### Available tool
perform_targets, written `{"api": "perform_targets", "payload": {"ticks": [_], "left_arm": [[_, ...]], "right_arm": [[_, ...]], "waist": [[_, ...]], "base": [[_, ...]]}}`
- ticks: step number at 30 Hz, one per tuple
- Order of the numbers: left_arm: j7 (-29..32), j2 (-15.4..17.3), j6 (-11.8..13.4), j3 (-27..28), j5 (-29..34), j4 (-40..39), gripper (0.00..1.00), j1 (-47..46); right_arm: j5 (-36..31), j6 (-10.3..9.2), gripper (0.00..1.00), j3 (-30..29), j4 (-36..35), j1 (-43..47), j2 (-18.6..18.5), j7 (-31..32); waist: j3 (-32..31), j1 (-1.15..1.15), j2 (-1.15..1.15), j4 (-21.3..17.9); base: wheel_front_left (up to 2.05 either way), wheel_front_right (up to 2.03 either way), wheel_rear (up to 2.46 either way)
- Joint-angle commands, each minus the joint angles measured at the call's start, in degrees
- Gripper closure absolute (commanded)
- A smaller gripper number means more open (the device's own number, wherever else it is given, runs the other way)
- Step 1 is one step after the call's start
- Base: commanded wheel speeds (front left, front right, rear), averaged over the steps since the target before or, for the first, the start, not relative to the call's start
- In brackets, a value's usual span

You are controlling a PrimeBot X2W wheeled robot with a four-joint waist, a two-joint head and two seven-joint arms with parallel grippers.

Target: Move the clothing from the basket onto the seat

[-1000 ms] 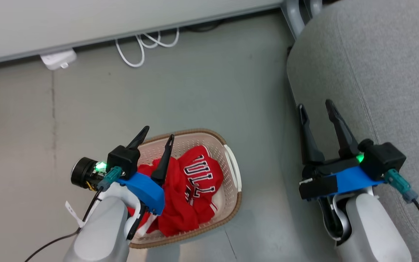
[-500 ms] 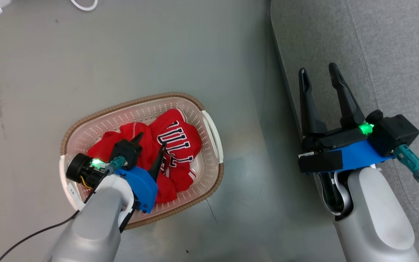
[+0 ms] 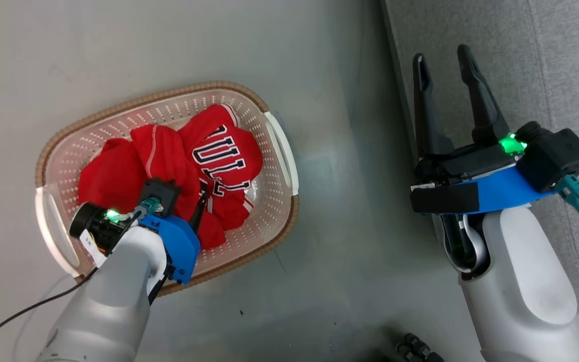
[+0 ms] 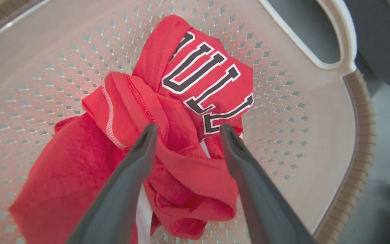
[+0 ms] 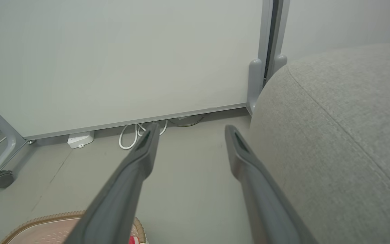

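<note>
So, at this point both red garments lay in the basket (image 3: 194,90) and nothing was on the seat (image 3: 546,60) yet. The left end effector (image 4: 187,129) was down inside the basket with its two dark fingers (image 4: 127,176) spread wide. They straddled a raised fold of the clothing (image 3: 169,161), right where the two pieces bunched together. Nothing was pinched; the cloth just sat between the open fingers. My read is that it was lined up on that ridge because a bunched fold is the easiest bit of soft fabric to catch. A flat patch against the perforated bottom would be a lot harder.

The right end effector (image 3: 441,54) hung spread and empty over the line where the grey floor (image 3: 319,50) met the seat, well apart from the basket. I'd guess it was parked there to keep out of the left arm's way.

As for the clothing itself, it was bright red and crumpled into one loose heap around the middle of the basket. The lettered piece (image 4: 208,78) showed black block letters outlined in white, folded so the word couldn't be read whole. The plain piece (image 4: 63,176) had pale stitching (image 4: 108,115) along a hem, and a strip of white trim (image 4: 144,213) peeked out below. It looked thin and floppy, so one grab could easily drag both pieces up together.
</note>
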Motion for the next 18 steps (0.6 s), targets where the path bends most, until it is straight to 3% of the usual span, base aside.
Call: {"api": "perform_targets", "payload": {"ticks": [1,18], "left_arm": [[1.09,0.58,-0.25,-0.32,-0.66,0.93,0.0,-1.19],[7.43,1.8,-0.25,-4.4,-2.15,2.98,0.0,-6.53]], "right_arm": [[0.32,-0.02,0.0,0.13,-0.53,-1.38,-0.11,-0.02],[0.64,-0.02,0.0,0.65,-2.77,-3.93,-0.11,-0.02]], "waist": [[2.31,-0.01,0.0,-0.12],[10.21,-0.01,0.0,-0.64]], "base": [[0.0,0.0,0.0],[0.0,0.0,0.0]]}}
